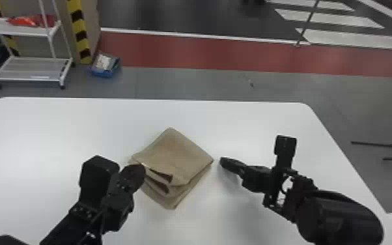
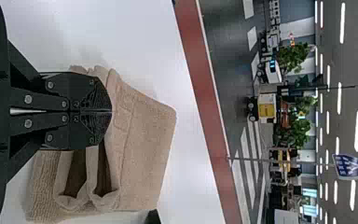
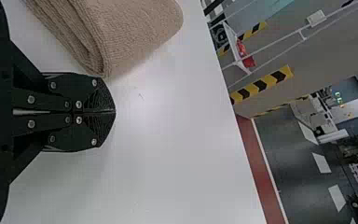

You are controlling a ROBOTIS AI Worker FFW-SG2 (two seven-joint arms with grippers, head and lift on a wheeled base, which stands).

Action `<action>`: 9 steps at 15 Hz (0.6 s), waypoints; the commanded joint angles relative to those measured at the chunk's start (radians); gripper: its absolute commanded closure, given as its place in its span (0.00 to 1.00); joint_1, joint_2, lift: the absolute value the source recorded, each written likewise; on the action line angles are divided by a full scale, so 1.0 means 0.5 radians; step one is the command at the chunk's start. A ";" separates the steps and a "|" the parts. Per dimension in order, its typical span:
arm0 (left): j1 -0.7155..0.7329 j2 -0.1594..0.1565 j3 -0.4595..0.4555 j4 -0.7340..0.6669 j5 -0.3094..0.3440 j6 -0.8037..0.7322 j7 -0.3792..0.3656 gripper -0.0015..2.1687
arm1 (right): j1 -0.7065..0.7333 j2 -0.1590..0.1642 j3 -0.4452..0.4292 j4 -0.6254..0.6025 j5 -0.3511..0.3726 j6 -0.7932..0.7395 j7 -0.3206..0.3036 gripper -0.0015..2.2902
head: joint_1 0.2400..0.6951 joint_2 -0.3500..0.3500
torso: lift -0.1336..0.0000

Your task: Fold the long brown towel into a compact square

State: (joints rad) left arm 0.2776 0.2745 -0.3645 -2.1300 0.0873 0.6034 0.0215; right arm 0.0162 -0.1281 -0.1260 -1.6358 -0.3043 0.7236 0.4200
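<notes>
Background sign (image 2: pixel 354 167) and folded towel (image 2: pixel 144 140) share the left wrist view.

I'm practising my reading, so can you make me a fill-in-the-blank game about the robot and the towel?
The folded brown towel lies on a ____ table.
The fingers of the right gripper are not open but ____.
On the floor beyond the table sits a small box coloured ____.
The striped post beside the shelf rack is black and ____.

Missing words, in order: white; shut; blue; yellow.
</notes>
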 commanded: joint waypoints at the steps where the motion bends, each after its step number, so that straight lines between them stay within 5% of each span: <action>1: 0.000 0.000 0.045 0.011 0.028 -0.042 0.000 0.97 | -0.091 0.014 0.013 0.084 0.010 0.030 0.001 0.95 | 1.00 0.27 | 0.14; 9: -0.159 -0.030 0.048 0.293 0.089 -0.263 0.003 0.97 | 0.492 0.057 -0.064 -0.615 -0.048 -0.007 -0.030 0.95 | 1.00 0.32 | 0.14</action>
State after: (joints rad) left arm 0.2055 0.2620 -0.3360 -2.0009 0.1287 0.4848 0.0230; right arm 0.2338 -0.0999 -0.1559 -1.9105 -0.3270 0.7255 0.4048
